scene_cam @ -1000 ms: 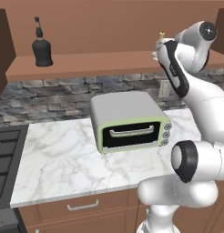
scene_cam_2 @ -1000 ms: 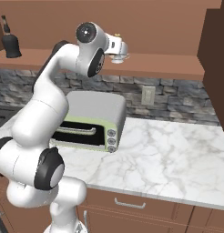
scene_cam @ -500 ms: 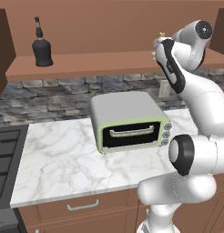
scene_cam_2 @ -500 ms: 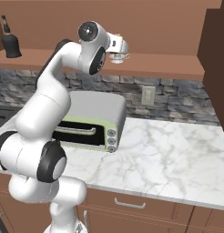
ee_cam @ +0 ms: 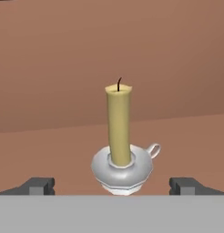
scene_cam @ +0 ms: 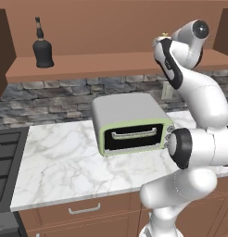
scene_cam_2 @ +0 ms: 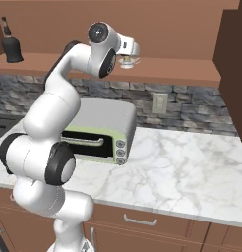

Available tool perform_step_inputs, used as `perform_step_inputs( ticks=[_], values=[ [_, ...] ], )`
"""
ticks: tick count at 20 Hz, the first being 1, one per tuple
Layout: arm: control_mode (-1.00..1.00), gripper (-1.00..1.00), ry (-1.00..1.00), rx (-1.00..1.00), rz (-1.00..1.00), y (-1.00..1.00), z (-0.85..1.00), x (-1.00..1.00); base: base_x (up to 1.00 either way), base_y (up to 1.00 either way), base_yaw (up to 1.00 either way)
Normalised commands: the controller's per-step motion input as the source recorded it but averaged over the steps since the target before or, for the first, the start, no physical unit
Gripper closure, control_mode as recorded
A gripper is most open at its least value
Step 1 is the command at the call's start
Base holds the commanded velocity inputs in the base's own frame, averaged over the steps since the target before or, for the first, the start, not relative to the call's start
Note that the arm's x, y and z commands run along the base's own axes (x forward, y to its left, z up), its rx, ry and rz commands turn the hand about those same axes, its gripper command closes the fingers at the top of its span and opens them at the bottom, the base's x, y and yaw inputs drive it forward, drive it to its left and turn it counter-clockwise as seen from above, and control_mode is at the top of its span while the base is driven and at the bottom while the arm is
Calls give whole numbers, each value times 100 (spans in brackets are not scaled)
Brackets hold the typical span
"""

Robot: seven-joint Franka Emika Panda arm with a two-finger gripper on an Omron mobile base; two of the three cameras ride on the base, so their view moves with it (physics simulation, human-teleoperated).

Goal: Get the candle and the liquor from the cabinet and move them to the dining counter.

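The candle [ee_cam: 118, 132], a pale-yellow stick in a round silvery dish holder, stands upright on the wooden shelf of the cabinet [scene_cam: 97, 62]. My gripper [ee_cam: 113, 186] is open and level with the holder, one dark fingertip on each side and just short of it. From the right base view the gripper [scene_cam_2: 130, 53] reaches over the shelf to the candle [scene_cam_2: 129, 60]. The liquor [scene_cam: 42, 48], a black bell-shaped bottle, stands at the shelf's far left, also seen as the liquor [scene_cam_2: 11, 45]. The dining counter is out of view.
A green toaster oven [scene_cam: 132, 122] sits on the marble worktop [scene_cam: 60, 162] under the shelf. A stove [scene_cam: 4, 157] borders the worktop on the left. A brown cabinet side [scene_cam_2: 233, 74] closes the shelf on the right. Drawers [scene_cam_2: 137, 219] run below.
The arm has shifted only slightly near the candle. The gripper has stayed open and nothing on the shelf has moved.
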Motion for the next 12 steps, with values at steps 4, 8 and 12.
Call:
perform_step_inputs(
  ticks=[4,8,12],
  values=[
    [-100,-100,0,0,0,0,0,26,0,0,0],
    [-100,-100,0,0,0,0,0,23,0,0,0],
    [-100,-100,0,0,0,-3,-3,21,0,0,0]
  ],
)
